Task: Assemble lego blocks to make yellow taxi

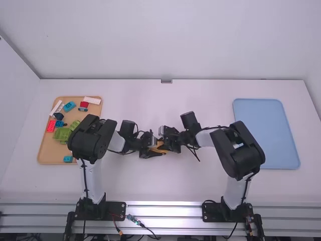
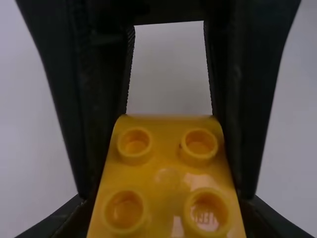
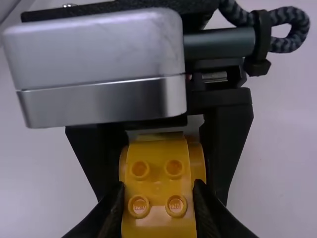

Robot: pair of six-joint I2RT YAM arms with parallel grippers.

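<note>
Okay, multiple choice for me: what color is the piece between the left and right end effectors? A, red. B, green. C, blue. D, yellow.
D, since a yellow piece with round studs shows gripped between the fingers of the left end effector and the right end effector.

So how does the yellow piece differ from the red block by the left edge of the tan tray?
The yellow piece is warm yellow, while the block is red. The yellow piece is held between the left pincer and the right pincer; the red block lies loose in the tan tray. Both look like toy building parts.
</note>
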